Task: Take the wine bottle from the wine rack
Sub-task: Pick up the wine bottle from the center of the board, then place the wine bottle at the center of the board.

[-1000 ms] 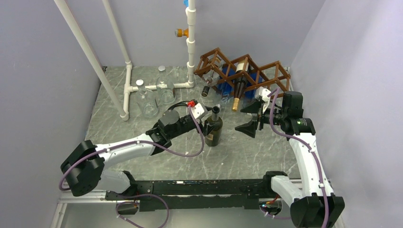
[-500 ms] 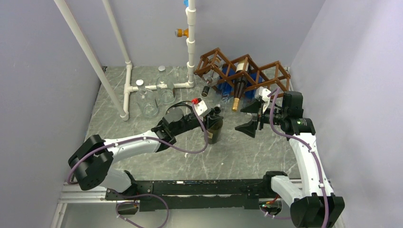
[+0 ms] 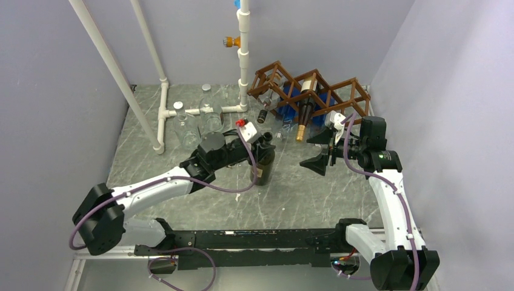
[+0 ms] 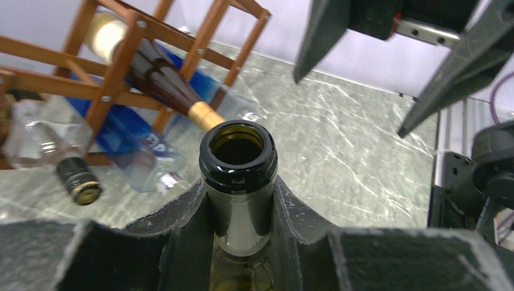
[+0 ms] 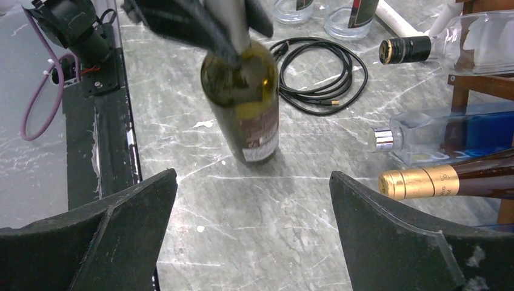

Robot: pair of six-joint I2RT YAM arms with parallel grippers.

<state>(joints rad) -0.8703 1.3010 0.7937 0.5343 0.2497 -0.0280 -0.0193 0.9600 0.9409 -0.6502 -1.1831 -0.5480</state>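
**Green bottle clear of the rack, gripped by the neck**

The wine bottle (image 3: 263,168) is out of the wine rack (image 3: 315,91). It stands nearly upright on the grey marbled table (image 3: 315,200), in front of the rack's left end and well apart from it. Its mouth is open and uncorked. Whether its base bears on the table cannot be told.

The left gripper (image 3: 265,140) is closed narrow on the bottle's neck just under the lip. In the left wrist view its padded fingers (image 4: 182,227) press in from both sides.

The right gripper (image 3: 318,150) hangs in front of the rack's right half. It is spread wide and holds nothing, and in its own wrist view the bottle shows between its fingers, well apart from them.

In the rack lie a dark bottle with a gold foil cap (image 3: 305,115), a blue square bottle (image 5: 448,136) and a clear bottle with a black cap (image 5: 436,45), necks pointing out. A coiled black cable (image 5: 321,73) lies on the table in front of the rack.
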